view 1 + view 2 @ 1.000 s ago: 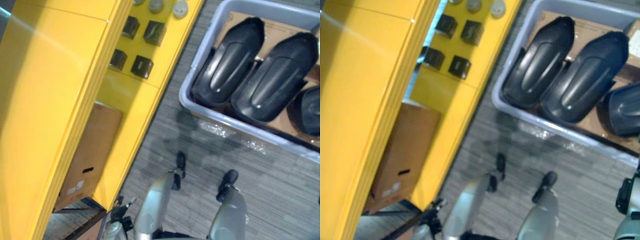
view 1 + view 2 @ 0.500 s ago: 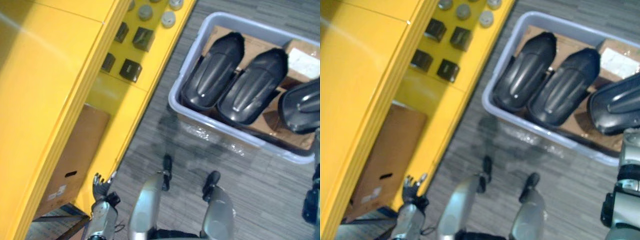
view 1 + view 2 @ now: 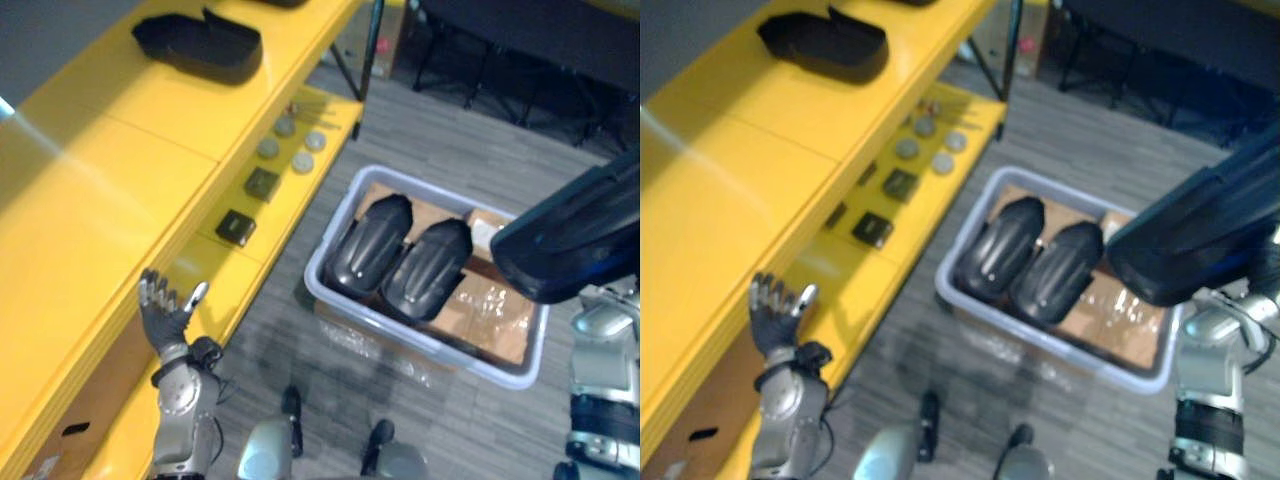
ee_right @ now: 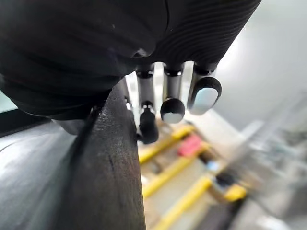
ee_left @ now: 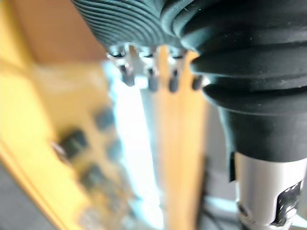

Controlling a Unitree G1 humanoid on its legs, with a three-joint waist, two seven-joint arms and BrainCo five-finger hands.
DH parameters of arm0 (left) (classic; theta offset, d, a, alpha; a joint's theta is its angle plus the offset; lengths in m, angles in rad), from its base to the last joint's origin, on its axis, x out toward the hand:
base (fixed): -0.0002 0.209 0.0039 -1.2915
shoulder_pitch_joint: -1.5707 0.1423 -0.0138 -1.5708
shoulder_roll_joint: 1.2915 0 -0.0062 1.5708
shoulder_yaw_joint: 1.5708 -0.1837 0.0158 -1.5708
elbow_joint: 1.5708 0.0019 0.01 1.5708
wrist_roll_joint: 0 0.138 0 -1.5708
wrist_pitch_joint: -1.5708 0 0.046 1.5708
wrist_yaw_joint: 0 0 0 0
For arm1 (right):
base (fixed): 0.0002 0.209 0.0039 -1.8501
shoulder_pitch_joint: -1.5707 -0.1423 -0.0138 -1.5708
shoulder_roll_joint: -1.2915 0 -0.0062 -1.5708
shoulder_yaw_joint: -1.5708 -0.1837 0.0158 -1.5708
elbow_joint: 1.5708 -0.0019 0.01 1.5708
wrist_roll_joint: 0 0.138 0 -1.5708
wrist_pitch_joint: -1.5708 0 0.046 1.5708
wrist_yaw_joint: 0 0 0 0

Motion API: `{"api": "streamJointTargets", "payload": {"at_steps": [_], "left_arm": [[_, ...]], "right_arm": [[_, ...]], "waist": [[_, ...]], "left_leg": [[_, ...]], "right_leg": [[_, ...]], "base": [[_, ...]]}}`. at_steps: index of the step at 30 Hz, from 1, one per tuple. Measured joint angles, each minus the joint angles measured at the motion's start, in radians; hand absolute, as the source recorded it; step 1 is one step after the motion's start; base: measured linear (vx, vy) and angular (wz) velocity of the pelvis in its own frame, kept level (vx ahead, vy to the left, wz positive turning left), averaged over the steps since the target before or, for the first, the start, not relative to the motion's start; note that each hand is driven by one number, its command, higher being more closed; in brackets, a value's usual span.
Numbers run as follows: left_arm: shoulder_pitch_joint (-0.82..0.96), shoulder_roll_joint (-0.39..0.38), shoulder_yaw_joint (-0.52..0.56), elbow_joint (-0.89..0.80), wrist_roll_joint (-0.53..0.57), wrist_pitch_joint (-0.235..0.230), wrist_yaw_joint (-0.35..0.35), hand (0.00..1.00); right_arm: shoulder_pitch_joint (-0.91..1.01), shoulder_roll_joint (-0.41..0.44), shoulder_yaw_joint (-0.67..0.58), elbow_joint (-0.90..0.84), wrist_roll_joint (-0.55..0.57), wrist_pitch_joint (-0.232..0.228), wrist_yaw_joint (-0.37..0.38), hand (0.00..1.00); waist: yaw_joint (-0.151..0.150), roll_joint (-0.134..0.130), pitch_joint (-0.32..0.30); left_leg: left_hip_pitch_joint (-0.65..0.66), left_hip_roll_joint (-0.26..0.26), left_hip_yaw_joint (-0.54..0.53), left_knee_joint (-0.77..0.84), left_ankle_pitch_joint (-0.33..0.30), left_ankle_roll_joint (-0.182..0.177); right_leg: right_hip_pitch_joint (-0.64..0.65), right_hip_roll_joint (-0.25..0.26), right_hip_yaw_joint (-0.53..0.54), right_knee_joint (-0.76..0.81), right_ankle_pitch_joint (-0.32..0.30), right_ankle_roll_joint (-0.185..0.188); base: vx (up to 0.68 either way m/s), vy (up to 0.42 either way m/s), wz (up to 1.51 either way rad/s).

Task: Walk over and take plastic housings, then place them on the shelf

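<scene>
My right hand (image 4: 171, 98) is shut on a large black plastic housing (image 3: 572, 235) and holds it up in the air at the right, above the grey bin (image 3: 318, 272). In the right wrist view the housing's dark edge (image 4: 112, 167) runs beside the curled fingers (image 4: 147, 125). Two more black housings (image 3: 368, 255) (image 3: 430, 270) lie side by side in the bin on cardboard. Another black housing (image 3: 200, 42) rests on the top of the yellow shelf (image 3: 120, 150). At the shelf's front edge my left hand (image 3: 165, 315) is raised, open and empty, its fingers (image 5: 149, 80) spread.
Small black boxes (image 3: 262, 183) and grey discs (image 3: 290, 150) sit on the lower yellow shelf level. A brown cardboard box (image 3: 95, 395) stands under the shelf at the lower left. Dark furniture legs (image 3: 520, 80) stand at the back. Grey floor lies between shelf and bin.
The camera has swung up, showing the shelf top. One housing has left the bin and is now up in my right hand. My left hand has risen beside the shelf.
</scene>
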Motion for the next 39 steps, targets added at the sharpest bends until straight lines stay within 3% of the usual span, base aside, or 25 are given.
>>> {"api": "streamJointTargets", "payload": {"at_steps": [4,9,14,19,30,39], "left_arm": [[-0.042,0.003,-0.086,-0.032,0.001,0.015,-0.119,0.0],[-0.128,0.026,-0.186,-0.035,-0.188,0.073,-0.263,0.0],[-0.197,0.033,-0.239,-0.035,-0.321,0.136,-0.332,0.0],[-0.24,0.031,-0.272,-0.035,-0.418,0.191,-0.344,0.0],[-0.265,0.028,-0.301,0.011,-0.419,0.295,-0.343,0.0],[-0.314,0.031,-0.343,0.065,-0.336,0.298,-0.392,0.0]], "right_arm": [[-0.021,-0.011,0.068,-0.035,-0.096,-0.068,0.008,1.0],[-0.145,-0.069,0.187,-0.038,-0.176,-0.143,0.071,1.0],[-0.232,-0.095,0.272,-0.038,-0.239,-0.213,0.113,1.0],[-0.249,-0.095,0.344,-0.038,-0.286,-0.265,0.144,1.0],[-0.296,-0.085,0.45,-0.033,-0.335,-0.329,0.252,1.0],[-0.297,-0.042,0.544,0.029,-0.35,-0.345,0.285,1.0]], "waist": [[-0.002,0.008,-0.058],[-0.013,0.004,-0.082],[-0.012,0.003,-0.084],[-0.013,-0.005,-0.098],[-0.016,0.009,-0.111],[-0.015,0.014,-0.142]], "left_leg": [[0.06,0.0,0.012,-0.046,0.004,-0.005],[0.111,-0.002,0.02,-0.099,0.031,-0.007],[0.14,-0.015,0.011,-0.18,0.087,-0.006],[0.144,-0.026,0.01,-0.249,0.14,-0.003],[0.142,-0.029,0.005,-0.279,0.184,-0.001],[0.14,-0.027,0.0,-0.286,0.202,0.001]], "right_leg": [[0.036,0.001,0.004,-0.02,0.023,-0.001],[0.059,0.001,0.007,-0.03,0.043,-0.003],[0.061,-0.001,0.002,-0.037,0.045,-0.003],[0.046,-0.002,-0.002,-0.053,0.046,-0.001],[0.037,-0.001,-0.014,-0.063,0.052,0.009],[0.035,0.002,-0.02,-0.062,0.056,0.002]], "base": [[0.04,0.034,-0.14],[-0.02,0.029,-0.06],[-0.08,0.006,0.07],[-0.08,0.013,0.04],[-0.03,0.02,0.01],[-0.01,0.007,0.0]]}}
